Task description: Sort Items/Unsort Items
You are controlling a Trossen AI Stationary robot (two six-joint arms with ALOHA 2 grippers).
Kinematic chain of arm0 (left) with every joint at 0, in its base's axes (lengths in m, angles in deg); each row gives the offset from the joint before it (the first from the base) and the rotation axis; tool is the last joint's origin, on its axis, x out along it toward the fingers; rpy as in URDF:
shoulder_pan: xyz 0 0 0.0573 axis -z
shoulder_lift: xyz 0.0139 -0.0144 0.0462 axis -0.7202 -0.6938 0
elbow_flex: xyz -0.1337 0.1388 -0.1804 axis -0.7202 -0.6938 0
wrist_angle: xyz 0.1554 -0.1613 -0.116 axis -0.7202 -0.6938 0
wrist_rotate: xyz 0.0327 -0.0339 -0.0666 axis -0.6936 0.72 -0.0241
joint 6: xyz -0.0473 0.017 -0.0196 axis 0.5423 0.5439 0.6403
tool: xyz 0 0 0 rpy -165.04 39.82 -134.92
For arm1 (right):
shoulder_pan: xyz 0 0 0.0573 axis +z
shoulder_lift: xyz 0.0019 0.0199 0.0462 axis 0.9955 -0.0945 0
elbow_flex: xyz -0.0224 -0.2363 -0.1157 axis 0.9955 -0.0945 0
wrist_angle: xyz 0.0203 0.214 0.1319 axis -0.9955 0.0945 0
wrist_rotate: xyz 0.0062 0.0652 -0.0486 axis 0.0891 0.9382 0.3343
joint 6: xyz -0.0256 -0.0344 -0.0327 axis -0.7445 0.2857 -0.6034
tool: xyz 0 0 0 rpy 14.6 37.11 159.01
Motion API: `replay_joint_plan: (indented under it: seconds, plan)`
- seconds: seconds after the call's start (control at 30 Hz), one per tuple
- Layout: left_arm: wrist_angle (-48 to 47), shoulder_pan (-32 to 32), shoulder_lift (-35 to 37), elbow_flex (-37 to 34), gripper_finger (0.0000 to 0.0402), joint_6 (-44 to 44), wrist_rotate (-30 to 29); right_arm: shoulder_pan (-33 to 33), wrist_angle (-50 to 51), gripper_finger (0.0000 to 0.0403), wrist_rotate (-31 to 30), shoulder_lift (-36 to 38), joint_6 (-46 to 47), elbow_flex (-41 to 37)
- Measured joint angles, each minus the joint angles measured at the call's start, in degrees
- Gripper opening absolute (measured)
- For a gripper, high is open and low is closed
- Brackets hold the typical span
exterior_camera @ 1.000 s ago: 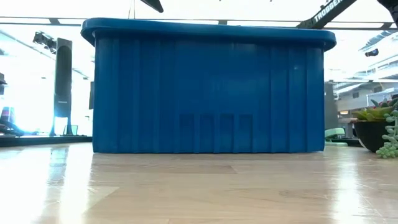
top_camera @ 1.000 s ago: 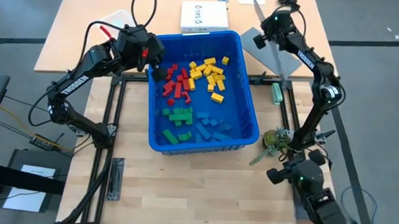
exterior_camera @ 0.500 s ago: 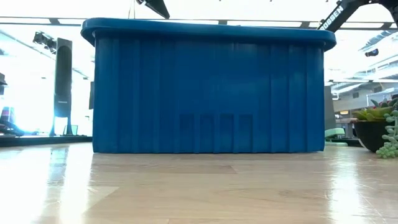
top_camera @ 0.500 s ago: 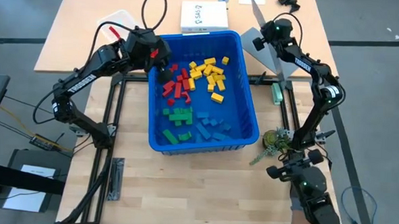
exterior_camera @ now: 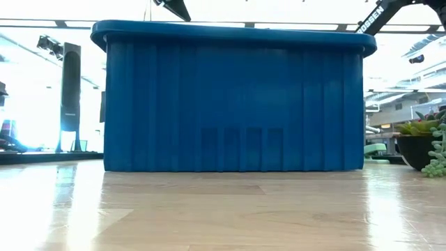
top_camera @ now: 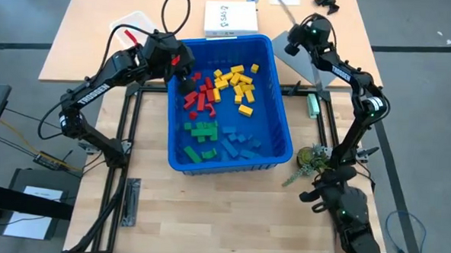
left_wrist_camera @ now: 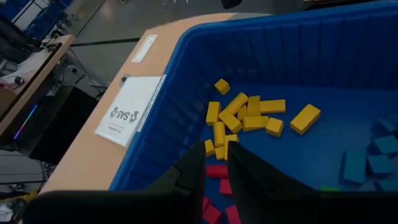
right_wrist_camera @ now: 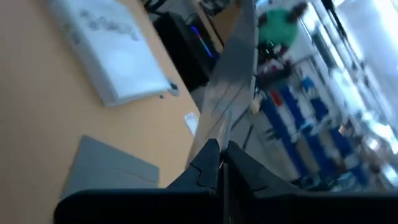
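The blue bin (top_camera: pixel 285 127) (exterior_camera: pixel 230 104) holds the items in colour groups: red (top_camera: pixel 200 95), yellow (top_camera: pixel 239 81), green (top_camera: pixel 202 131) and blue (top_camera: pixel 240 146). My left gripper (top_camera: pixel 184 84) (left_wrist_camera: pixel 216 163) hangs above the bin's far left part, over the red blocks, part open and empty. My right gripper (top_camera: pixel 293 29) (right_wrist_camera: pixel 219 163) is past the bin's far right corner, shut on a grey divider sheet (right_wrist_camera: pixel 231 81). That sheet shows edge-on in the high view (top_camera: pixel 285 9). A second grey sheet (top_camera: pixel 303 67) lies flat on the table below it. My left gripper holds nothing between its two fingertips, slanting down from the table's left. My right gripper pinches one edge of the grey divider sheet (right_wrist_camera: pixel 214 140) between its shut fingers. The sheet stands out past the fingertips on edge, clear of the table.
A white box (top_camera: pixel 230 18) (right_wrist_camera: pixel 112 53) lies on the table beyond the bin. A clear lid (top_camera: pixel 135 22) lies at the far left. A small potted plant (top_camera: pixel 314 157) (exterior_camera: pixel 421 143) stands right of the bin, with a green piece (top_camera: pixel 312 106) near the frame rail.
My right gripper has rolled its wrist, so the held sheet has turned from showing its broad face to standing edge-on. My left gripper has moved a little toward the table's right, farther over the bin, then kept still.
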Motion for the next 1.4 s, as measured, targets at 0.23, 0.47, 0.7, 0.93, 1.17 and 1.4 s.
replay_joint_plan:
  seconds: [0.23,0.47,0.7,0.93,1.17,1.4]
  plan:
    - [0.05,0.00,0.00,0.00,0.0074,-0.99,0.07,1.80,-5.10,0.0009,0.64,-0.50,-9.83,0.16]
    - [-0.15,0.07,0.00,0.00,0.0074,-3.33,0.11,0.49,2.71,0.0009,-0.02,-5.18,-7.36,-0.04]
    - [-0.22,0.07,0.00,0.00,0.0074,-3.33,0.13,-0.04,4.45,0.0009,-2.96,-10.99,1.40,-0.02]
    - [-0.35,0.07,0.00,0.00,0.0074,-3.33,0.44,0.03,1.34,0.0042,-4.48,-12.79,2.80,0.02]
    - [-0.53,0.07,0.00,0.00,0.0074,-2.49,0.52,0.24,2.14,0.0118,-4.05,-9.97,9.95,0.07]
    - [-1.32,0.07,0.00,0.00,0.0074,-1.96,3.24,1.41,6.01,0.0192,-2.78,1.76,18.64,0.07]
